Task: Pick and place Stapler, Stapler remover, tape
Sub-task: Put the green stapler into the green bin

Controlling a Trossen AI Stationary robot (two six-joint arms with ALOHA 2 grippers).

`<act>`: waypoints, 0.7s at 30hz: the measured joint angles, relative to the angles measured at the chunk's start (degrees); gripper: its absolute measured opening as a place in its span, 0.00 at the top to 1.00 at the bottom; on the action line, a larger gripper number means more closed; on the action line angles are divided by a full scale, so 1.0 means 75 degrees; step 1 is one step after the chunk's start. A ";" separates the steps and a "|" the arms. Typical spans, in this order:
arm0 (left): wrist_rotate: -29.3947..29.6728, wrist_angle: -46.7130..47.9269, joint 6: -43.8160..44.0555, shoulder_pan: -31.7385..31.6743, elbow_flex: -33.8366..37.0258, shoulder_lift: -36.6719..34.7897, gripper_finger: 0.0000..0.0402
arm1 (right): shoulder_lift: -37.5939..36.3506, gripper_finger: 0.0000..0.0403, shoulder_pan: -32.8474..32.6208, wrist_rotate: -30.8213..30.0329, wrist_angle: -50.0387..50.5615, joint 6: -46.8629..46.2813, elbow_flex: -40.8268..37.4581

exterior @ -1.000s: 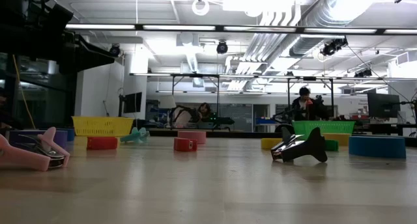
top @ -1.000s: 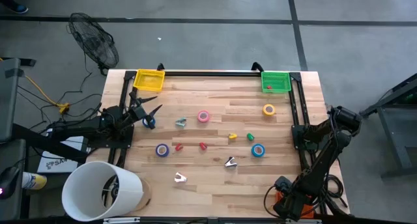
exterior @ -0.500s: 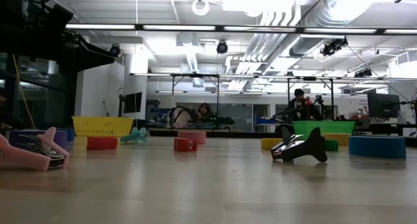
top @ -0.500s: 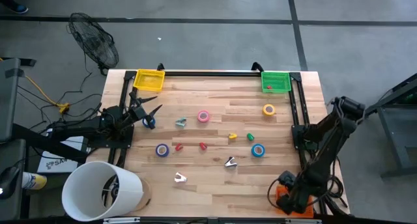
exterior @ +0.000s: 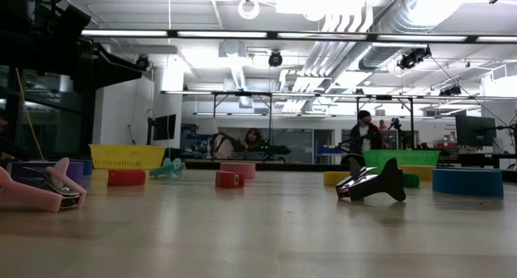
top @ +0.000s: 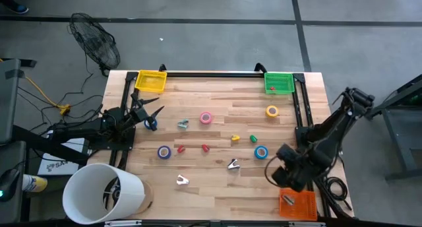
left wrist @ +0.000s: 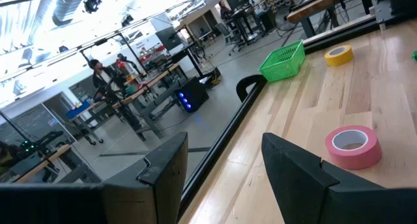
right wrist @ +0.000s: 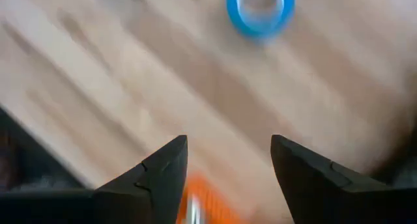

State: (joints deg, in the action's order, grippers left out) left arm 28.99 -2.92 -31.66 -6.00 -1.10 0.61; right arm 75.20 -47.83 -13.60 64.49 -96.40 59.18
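table (top: pixel 217 187) mostly unsorted: tapes, staplers and removers scattered mid-frame. orange basket (top: pixel 297 204) lower right, green basket (top: pixel 278 82) upper right, yellow basket (top: pixel 151 80) upper left. right gripper (top: pixel 280 171) jaws apart, empty, near blue tape (top: pixel 261 152). left gripper (top: pixel 153 115) open, empty, at left edge. low and left wrist views show a person (exterior: pixel 361 131) behind.

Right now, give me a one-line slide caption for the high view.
Right gripper open above the table's near right corner, between blue tape and orange basket; left gripper waits open at the left edge.
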 joint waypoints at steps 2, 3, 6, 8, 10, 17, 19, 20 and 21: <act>0.0000 0.0000 0.0000 0.0001 0.0000 0.0001 0.52 | 0.0018 0.48 0.0249 -0.0840 -0.0017 0.0545 0.0000; 0.0000 0.0000 0.0000 0.0000 0.0000 0.0001 0.52 | 0.0036 0.47 0.0388 -0.1215 -0.0012 0.0738 0.0000; 0.0000 0.0000 0.0000 0.0000 -0.0001 -0.0001 0.52 | 0.0058 0.45 0.0885 -0.1688 -0.0006 0.1076 0.0000; 0.0000 0.0000 0.0000 0.0001 0.0002 0.0001 0.52 | 0.0058 0.44 0.1260 -0.1691 0.0002 0.1264 0.0000; 0.0000 0.0000 0.0000 0.0001 0.0002 0.0001 0.52 | 0.0058 0.41 0.1615 -0.1674 -0.0003 0.1474 0.0000; 0.0000 0.0000 0.0000 0.0000 0.0002 0.0000 0.52 | 0.0058 0.31 0.2993 -0.1656 -0.0012 0.2360 0.0000; 0.0000 0.0000 0.0000 0.0002 0.0001 0.0000 0.52 | 0.0058 0.29 0.3392 -0.1590 -0.0062 0.2699 0.0000; 0.0000 0.0000 0.0000 0.0000 0.0001 0.0000 0.52 | 0.0058 0.28 0.3583 -0.1530 -0.0124 0.2899 0.0000; 0.0000 0.0000 0.0000 0.0002 0.0001 0.0000 0.52 | 0.0058 0.28 0.3759 -0.1467 -0.0206 0.3112 0.0000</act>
State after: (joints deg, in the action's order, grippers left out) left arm 28.99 -2.92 -31.66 -5.98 -1.09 0.61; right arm 75.64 -19.64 -24.60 62.94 -73.06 59.18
